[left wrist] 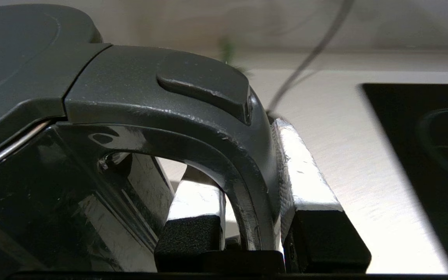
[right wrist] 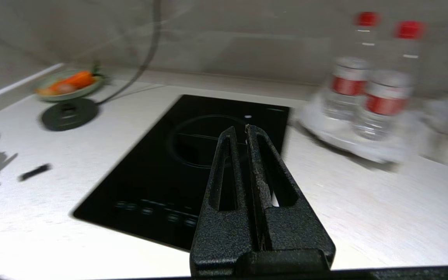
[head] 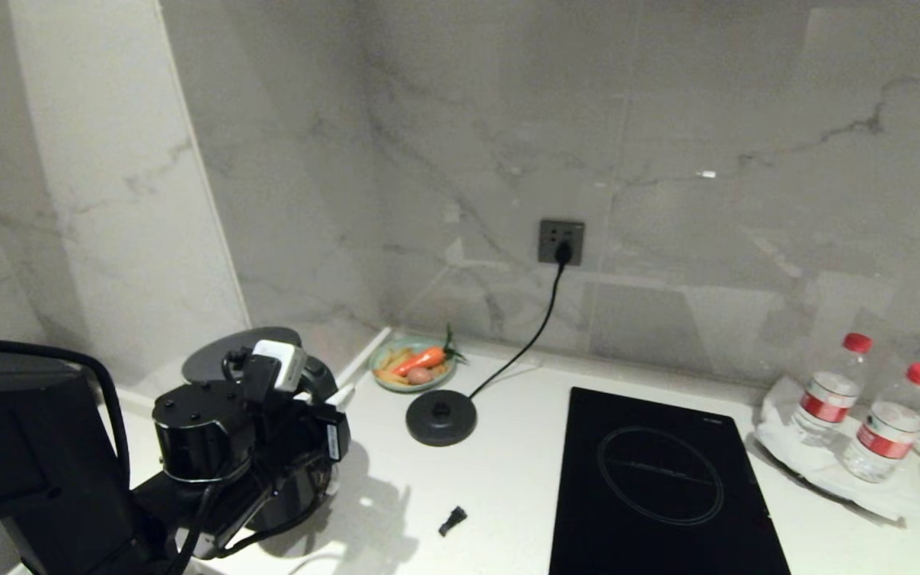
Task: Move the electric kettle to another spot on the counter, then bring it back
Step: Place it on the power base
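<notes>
Closest to me, the left pincer (left wrist: 253,210) is clamped on the loop handle (left wrist: 208,128) of the electric kettle (left wrist: 33,116), one pale finger inside the loop and the other pressed against its outer side. From the head view the arm and wrist hide most of the kettle, which sits at the near left of the worktop (head: 508,495), with only its flat lid (head: 240,351) showing behind the wrist. I cannot tell whether its bottom is touching the surface or lifted.

The grip is high on the handle, so I judge the body will want to swing; carrying it slowly and keeping it upright should stop it pivoting between the fingers.

A little further in lies a small black piece (head: 452,521) on the worktop, then the round base disc (head: 441,417) with its cord, standing bare. Any set-down should stay clear of both. To the right is the hob (head: 660,479).

The right pincer (right wrist: 243,136) hangs above the hob, fingers pressed together and holding nothing.
</notes>
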`<state>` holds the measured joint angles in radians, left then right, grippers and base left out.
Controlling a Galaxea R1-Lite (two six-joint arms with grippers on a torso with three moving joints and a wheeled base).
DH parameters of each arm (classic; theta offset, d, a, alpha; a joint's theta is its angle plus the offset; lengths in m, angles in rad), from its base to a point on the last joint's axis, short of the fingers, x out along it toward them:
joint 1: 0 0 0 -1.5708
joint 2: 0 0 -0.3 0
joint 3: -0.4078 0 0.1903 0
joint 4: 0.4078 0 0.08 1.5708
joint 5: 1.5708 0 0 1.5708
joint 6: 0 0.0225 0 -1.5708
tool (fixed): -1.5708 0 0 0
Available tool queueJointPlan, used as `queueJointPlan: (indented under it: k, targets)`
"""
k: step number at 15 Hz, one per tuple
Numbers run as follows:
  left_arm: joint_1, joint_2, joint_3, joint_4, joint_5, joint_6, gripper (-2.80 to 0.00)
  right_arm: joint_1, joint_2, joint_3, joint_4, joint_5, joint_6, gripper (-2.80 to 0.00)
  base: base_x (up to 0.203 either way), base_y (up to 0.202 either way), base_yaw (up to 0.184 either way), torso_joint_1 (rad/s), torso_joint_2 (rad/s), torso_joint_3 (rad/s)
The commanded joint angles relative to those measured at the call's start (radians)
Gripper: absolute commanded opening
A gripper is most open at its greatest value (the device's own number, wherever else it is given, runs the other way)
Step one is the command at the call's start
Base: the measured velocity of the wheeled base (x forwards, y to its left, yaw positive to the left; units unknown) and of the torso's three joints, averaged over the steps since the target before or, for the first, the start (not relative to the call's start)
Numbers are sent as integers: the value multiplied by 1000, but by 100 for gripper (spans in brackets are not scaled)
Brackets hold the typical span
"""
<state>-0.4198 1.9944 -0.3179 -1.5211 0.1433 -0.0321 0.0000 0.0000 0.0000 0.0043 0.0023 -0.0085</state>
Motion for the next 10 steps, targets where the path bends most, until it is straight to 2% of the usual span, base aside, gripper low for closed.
queueJointPlan:
  k: [1,4,6,10]
  targets:
    - [-4,-2,-1,-9,2,0,-280,0,0,0,0,1,-1,-280,4,7,-174,5,0,0]
    - [-7,-3,-1,-9,2,0,-280,0,0,0,0,1,-1,-280,2,4,-164,3,3,4]
    - [-9,0,-3,-9,2,0,-280,0,0,0,0,1,-1,-280,3,4,-98,3,7,3]
    - [-42,8,-61,-9,9,0,-280,0,0,0,0,1,1,-280,0,0,0,0,0,0]
